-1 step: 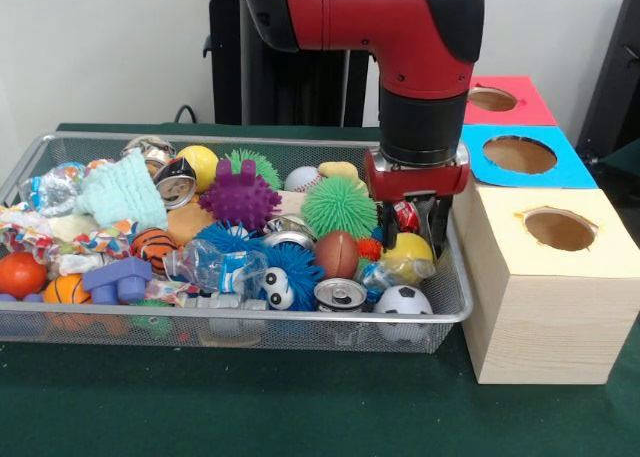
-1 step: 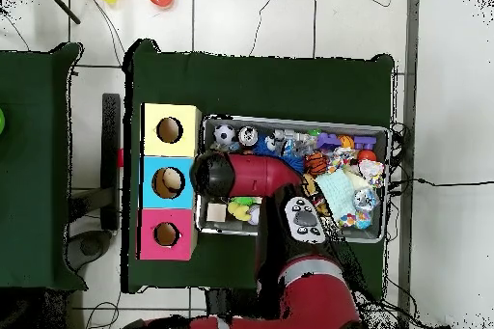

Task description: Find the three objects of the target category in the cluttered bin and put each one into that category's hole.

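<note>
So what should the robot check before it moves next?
1. Gripper is down among the toys at the bin's box end: ok.
2. Something held: cannot tell, the toys hide the tips.
3. Yellow ball beside the gripper, possibly in the way: cannot tell.
4. Holes in the yellow box, blue box and red box open: ok.
5. Wire bin flat on the table: ok.

No text, label, brand or number could be read on anything in either view
</note>
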Controlling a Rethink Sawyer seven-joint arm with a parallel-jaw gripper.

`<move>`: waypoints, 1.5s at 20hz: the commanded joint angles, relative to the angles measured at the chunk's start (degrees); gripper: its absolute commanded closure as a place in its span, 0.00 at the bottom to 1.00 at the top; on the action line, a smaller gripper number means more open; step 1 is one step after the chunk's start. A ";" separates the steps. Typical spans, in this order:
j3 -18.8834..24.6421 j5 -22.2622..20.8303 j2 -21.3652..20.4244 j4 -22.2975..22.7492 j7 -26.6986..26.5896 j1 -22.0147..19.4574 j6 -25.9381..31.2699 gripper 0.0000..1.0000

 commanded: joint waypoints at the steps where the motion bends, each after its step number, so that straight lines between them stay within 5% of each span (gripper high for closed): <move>1: 6.64 2.64 -1.46 -4.81 4.59 0.05 5.78 0.00; 19: 8.78 -1.41 7.34 -13.74 -0.51 -2.47 3.31 0.00; 30: 8.26 -2.68 5.92 -10.82 -0.14 -2.90 2.30 0.00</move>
